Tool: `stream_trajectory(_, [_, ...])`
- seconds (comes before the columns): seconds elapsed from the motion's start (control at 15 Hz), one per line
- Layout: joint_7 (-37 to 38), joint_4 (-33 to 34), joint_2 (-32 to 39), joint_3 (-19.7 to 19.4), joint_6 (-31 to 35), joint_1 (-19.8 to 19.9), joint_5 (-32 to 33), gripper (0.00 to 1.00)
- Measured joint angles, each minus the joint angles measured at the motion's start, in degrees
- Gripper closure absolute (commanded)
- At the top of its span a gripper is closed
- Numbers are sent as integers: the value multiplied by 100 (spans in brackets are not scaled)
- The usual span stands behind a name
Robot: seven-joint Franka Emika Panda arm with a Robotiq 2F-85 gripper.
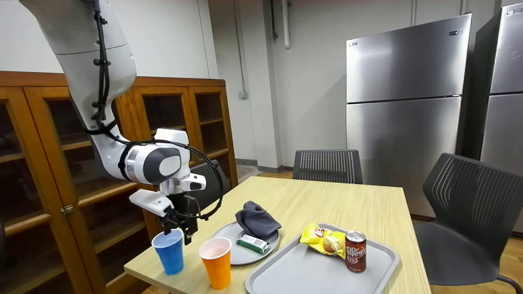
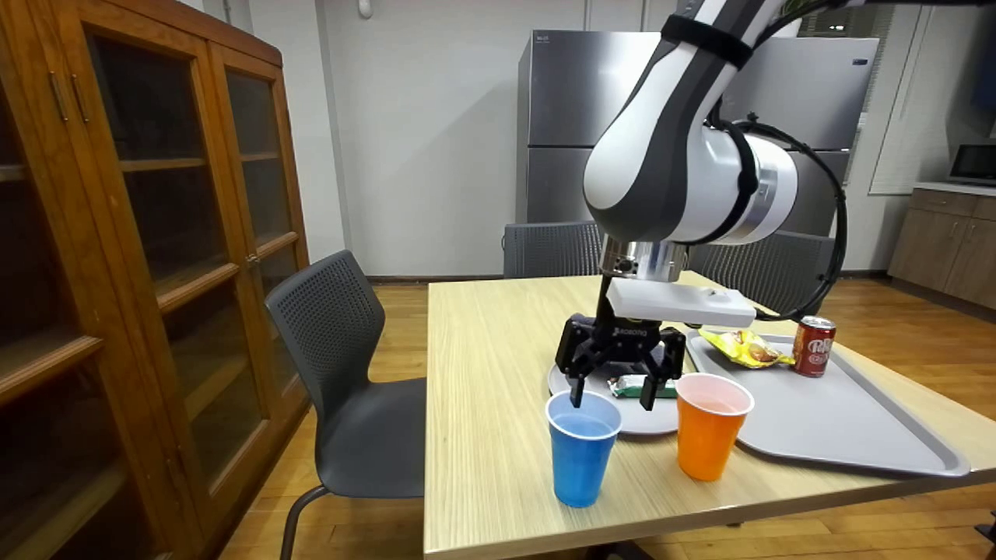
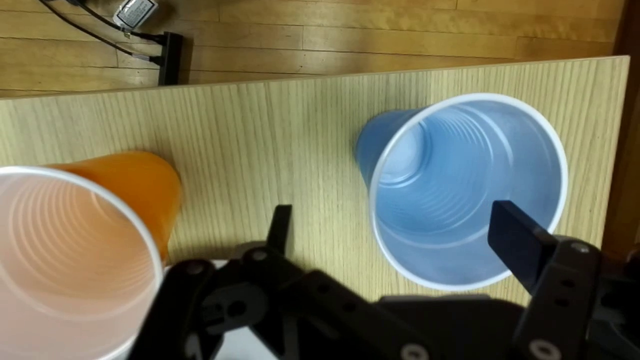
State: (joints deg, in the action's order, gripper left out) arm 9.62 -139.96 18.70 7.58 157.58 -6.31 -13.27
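In an exterior view, the Robotiq gripper (image 1: 177,238) hangs by the blue plastic cup (image 1: 170,256), which stands near the orange plastic cup (image 1: 218,267). In an exterior view, a gray plate (image 2: 647,422) lies behind the orange plastic cup. In the wrist view, the fingers (image 3: 517,241) stand wide apart, gripping nothing (one overlaps the blue plastic cup's mouth; contact unclear).

Corner cup (image 1: 169,255): at left in an exterior view, near a corner of the bench (image 1: 327,196).
Inner cup (image 1: 218,269): to its right, before the plate.
Plate (image 1: 245,257): bearing a napkin (image 1: 257,220) behind a packet (image 1: 252,243).
Tray (image 1: 294,269): right of the plate, holding a chip bag (image 1: 325,241) left of a can (image 1: 355,255).
End effector (image 2: 612,400): above the bench, near the corner cup.
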Motion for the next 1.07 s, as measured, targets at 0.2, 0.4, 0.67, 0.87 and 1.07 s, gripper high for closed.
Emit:
stream_trajectory(0.2, [0, 2, -116, -6, -54, 7, 0, 0])
stream_trajectory(0.4, [0, 8, -279, -12, -103, 38, 0, 0])
stream_trajectory(0.67, [3, 57, -437, -95, -117, 90, 0, 0])
stream_trajectory(0.87, [74, 163, -483, -288, -124, 106, 10, 0])
stream_trajectory(1.07, [319, 310, -488, -566, -149, 108, 69, 0])
